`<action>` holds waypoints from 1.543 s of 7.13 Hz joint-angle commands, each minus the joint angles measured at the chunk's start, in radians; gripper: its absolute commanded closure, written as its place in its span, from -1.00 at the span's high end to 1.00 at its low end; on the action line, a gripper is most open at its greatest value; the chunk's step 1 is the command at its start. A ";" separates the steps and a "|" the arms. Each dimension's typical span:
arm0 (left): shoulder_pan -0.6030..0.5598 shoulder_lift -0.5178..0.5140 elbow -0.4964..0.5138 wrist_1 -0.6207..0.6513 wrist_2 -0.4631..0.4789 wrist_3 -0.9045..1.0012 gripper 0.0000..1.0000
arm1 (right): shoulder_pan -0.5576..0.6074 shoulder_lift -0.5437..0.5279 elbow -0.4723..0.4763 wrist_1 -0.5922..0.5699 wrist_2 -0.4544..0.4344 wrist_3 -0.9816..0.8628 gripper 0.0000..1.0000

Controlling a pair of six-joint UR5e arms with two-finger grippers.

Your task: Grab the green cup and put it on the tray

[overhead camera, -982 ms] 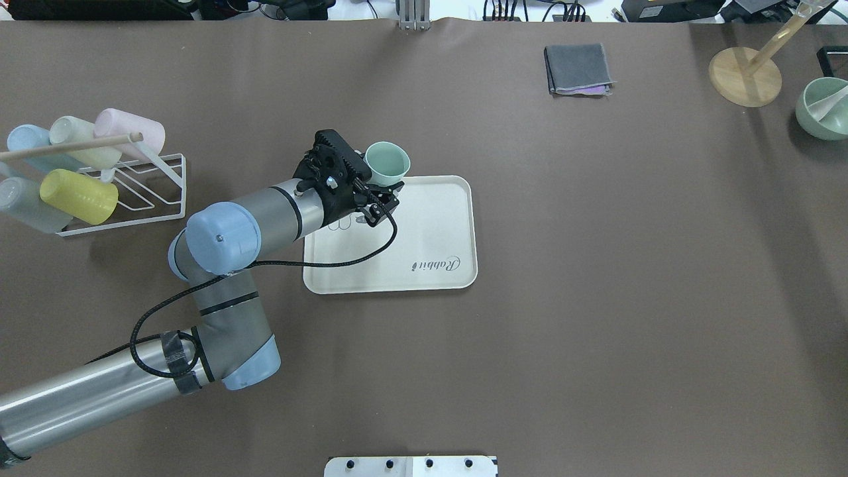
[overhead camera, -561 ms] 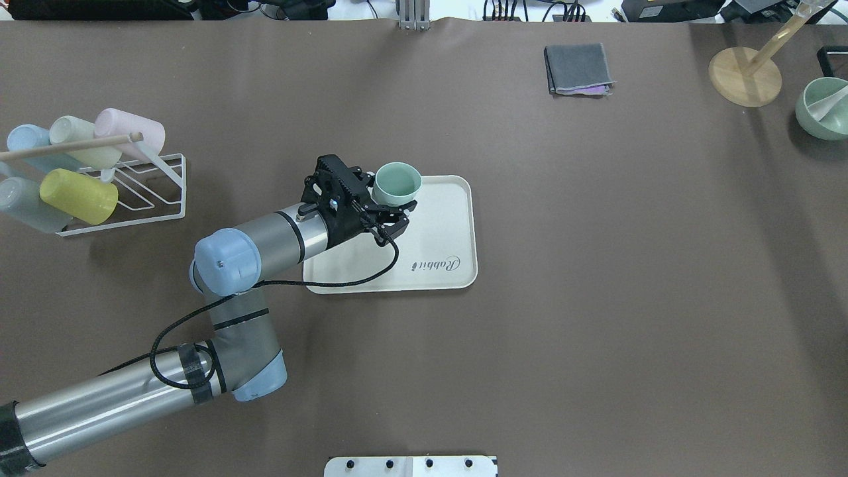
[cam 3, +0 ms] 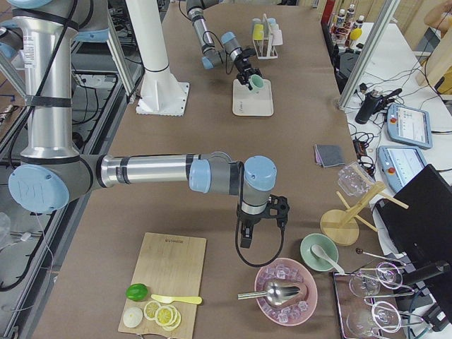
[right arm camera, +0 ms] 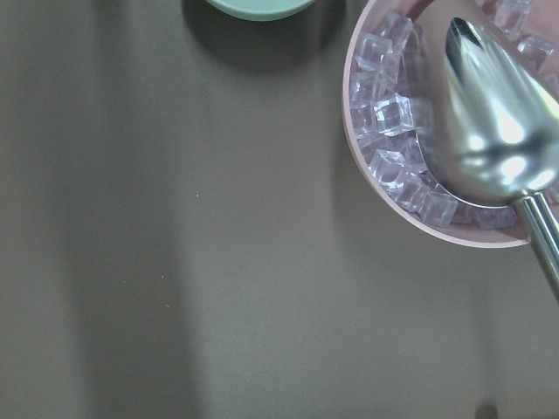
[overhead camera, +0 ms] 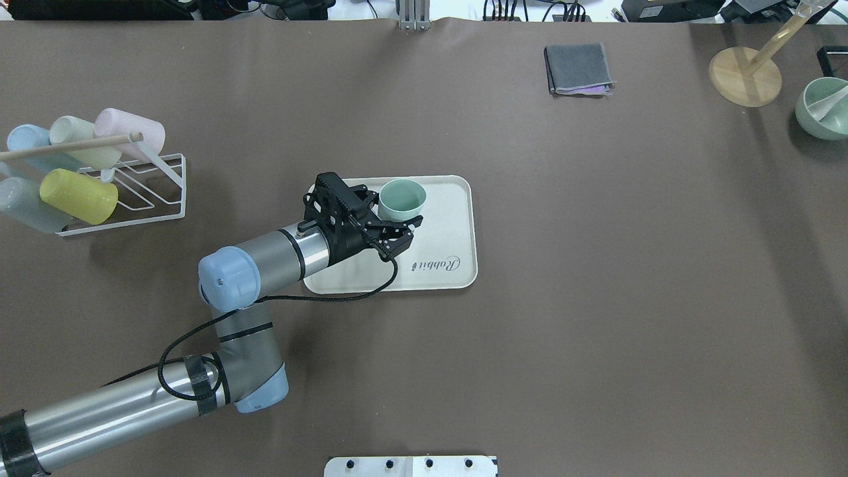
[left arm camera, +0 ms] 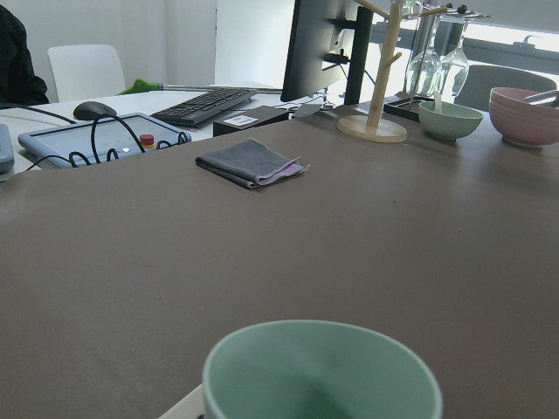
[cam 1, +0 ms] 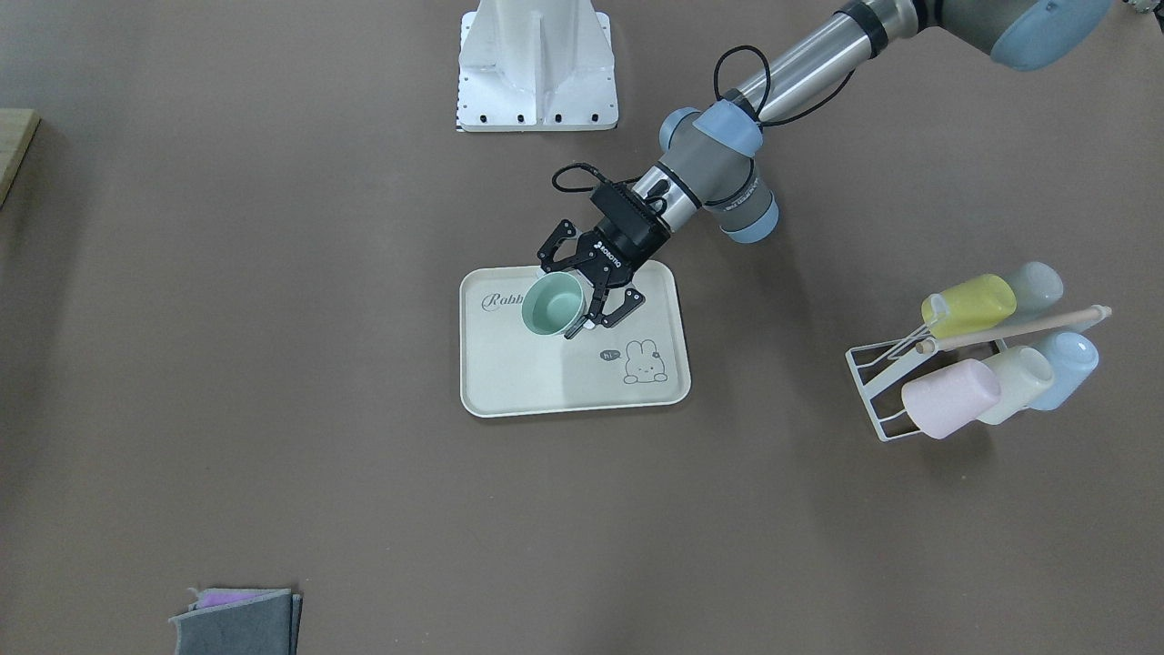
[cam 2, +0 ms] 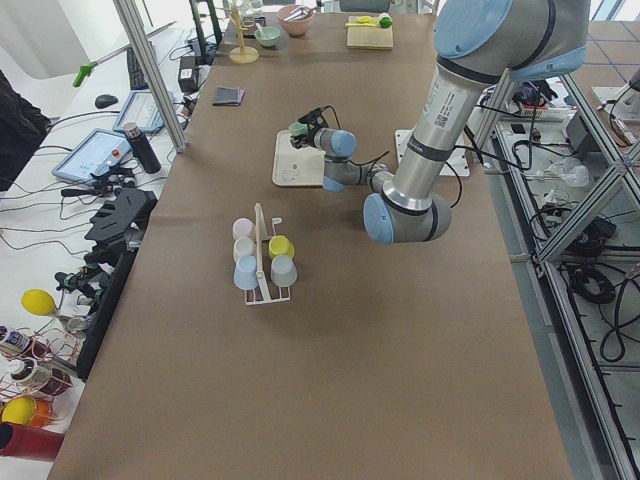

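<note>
The mint-green cup (overhead camera: pixel 402 200) is held above the middle of the cream Rabbit tray (overhead camera: pixel 450 218). My left gripper (overhead camera: pixel 399 211) is shut on the green cup, its fingers on either side of the cup's body. The cup's base does not touch the tray. In the front-facing view the cup (cam 1: pixel 553 305) sits over the tray (cam 1: pixel 546 382) beside the Rabbit script. The left wrist view shows the cup's rim (left arm camera: pixel 323 367) close below. My right gripper (cam 3: pixel 247 236) hangs far off near a pink ice bowl; it is open.
A white wire rack (overhead camera: pixel 126 192) with several pastel cups, one yellow-green (overhead camera: pixel 78 195), stands left of the tray. A folded grey cloth (overhead camera: pixel 578 68), a wooden stand (overhead camera: pixel 745 76) and a green bowl (overhead camera: pixel 821 109) lie at the far right. A pink ice bowl with scoop (right arm camera: pixel 437 131) lies under the right wrist.
My left gripper has carried the green cup from just beyond the middle of the tray's far edge rightward and toward the robot, so that it now lies over the tray, and it looks lower.
</note>
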 commanded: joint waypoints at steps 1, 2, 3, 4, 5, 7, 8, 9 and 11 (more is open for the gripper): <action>0.001 -0.001 0.039 -0.046 0.002 -0.001 -1.00 | 0.000 -0.001 -0.002 0.000 -0.001 0.000 1.00; 0.001 -0.001 0.039 -0.047 0.002 -0.001 -1.00 | 0.000 -0.001 -0.003 0.000 -0.001 0.000 1.00; -0.001 -0.001 0.044 -0.049 0.002 0.001 -1.00 | 0.000 0.000 -0.005 0.000 -0.001 0.000 1.00; 0.001 -0.001 0.044 -0.047 0.002 0.001 -0.71 | 0.000 0.000 -0.006 0.000 -0.001 0.000 1.00; 0.001 0.002 0.045 -0.047 0.002 0.001 -0.37 | 0.000 -0.001 -0.006 0.000 -0.001 0.000 1.00; 0.001 0.002 0.044 -0.049 0.002 0.001 0.43 | 0.000 -0.001 -0.006 0.000 -0.001 0.000 1.00; 0.001 0.005 0.045 -0.055 0.002 0.002 0.93 | 0.000 0.000 -0.006 0.000 -0.001 0.000 1.00; 0.001 0.014 0.044 -0.078 0.002 0.005 0.95 | 0.000 -0.001 -0.006 0.000 -0.001 0.000 1.00; 0.001 0.071 0.012 -0.131 0.003 0.008 0.95 | 0.000 0.000 -0.006 0.000 -0.001 0.000 1.00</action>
